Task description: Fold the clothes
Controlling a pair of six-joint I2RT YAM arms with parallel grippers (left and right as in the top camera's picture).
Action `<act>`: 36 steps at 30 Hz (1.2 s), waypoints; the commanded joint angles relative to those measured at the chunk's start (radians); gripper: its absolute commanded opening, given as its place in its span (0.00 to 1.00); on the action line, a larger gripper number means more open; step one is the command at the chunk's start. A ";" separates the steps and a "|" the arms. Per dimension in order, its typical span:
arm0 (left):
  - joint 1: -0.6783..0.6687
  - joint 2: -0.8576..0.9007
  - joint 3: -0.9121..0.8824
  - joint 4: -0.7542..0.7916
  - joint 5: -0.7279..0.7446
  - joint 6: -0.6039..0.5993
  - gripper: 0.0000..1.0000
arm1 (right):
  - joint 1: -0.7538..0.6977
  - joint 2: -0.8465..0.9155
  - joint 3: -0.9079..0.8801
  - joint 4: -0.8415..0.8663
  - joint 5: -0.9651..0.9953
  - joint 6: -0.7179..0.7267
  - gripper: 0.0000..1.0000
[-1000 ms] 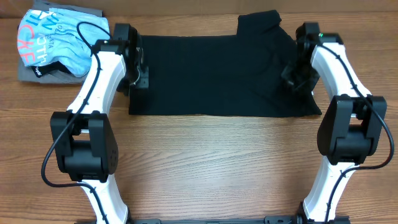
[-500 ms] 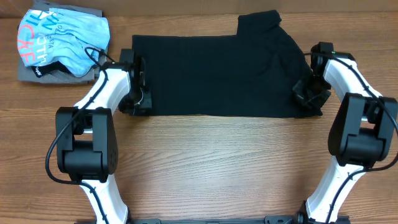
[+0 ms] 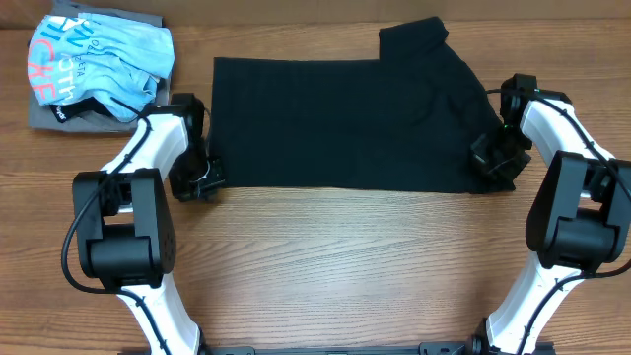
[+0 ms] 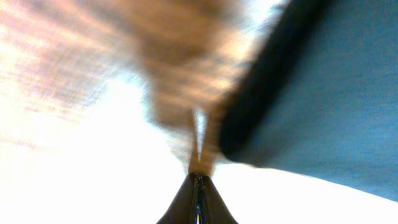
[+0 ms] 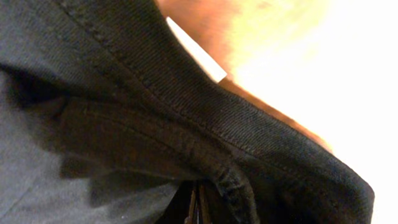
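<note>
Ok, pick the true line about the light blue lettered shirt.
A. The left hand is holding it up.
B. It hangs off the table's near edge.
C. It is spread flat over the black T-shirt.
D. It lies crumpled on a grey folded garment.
D: the overhead view shows the light blue shirt bunched on the grey garment, apart from the black T-shirt.

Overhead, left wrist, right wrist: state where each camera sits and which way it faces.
Overhead: fixed above the wooden table, looking straight down at the plain black short-sleeved T-shirt; both arms, left claw and right claw show.
Left wrist: low by the left claw, facing the T-shirt's edge; shut fingertips show.
Right wrist: close against the T-shirt's collar; claw tips barely show, gripping it.
Shared: all three see the T-shirt.
</note>
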 commanded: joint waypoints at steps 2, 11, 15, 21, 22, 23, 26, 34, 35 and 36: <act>0.006 -0.028 -0.010 -0.031 -0.006 -0.058 0.04 | -0.024 0.037 -0.056 -0.058 0.108 0.071 0.04; 0.006 -0.136 -0.010 -0.113 -0.006 -0.078 0.04 | -0.024 -0.073 -0.056 -0.189 0.156 0.148 0.04; 0.001 -0.240 -0.010 -0.100 -0.005 -0.093 0.04 | -0.023 -0.174 -0.056 -0.253 0.177 0.155 0.04; -0.019 -0.364 -0.010 0.104 0.050 -0.028 0.04 | -0.023 -0.304 -0.056 -0.190 0.155 0.125 0.11; -0.024 -0.365 -0.010 0.151 0.079 0.000 0.04 | -0.023 -0.311 -0.056 -0.167 0.126 0.088 0.15; -0.029 -0.362 -0.010 0.191 0.110 0.024 0.04 | -0.023 -0.311 -0.056 -0.145 0.088 0.050 0.18; -0.042 -0.328 -0.010 0.270 0.162 0.061 0.05 | -0.023 -0.309 -0.056 -0.116 0.010 -0.013 0.19; -0.084 -0.129 -0.010 0.348 0.249 0.161 0.04 | -0.022 -0.309 -0.056 -0.109 0.007 -0.013 0.19; -0.089 -0.106 -0.010 0.359 0.249 0.175 0.06 | -0.022 -0.309 -0.056 -0.109 0.007 -0.013 0.19; -0.091 -0.085 -0.010 0.369 0.245 0.175 0.08 | -0.022 -0.309 -0.056 -0.109 0.007 -0.013 0.20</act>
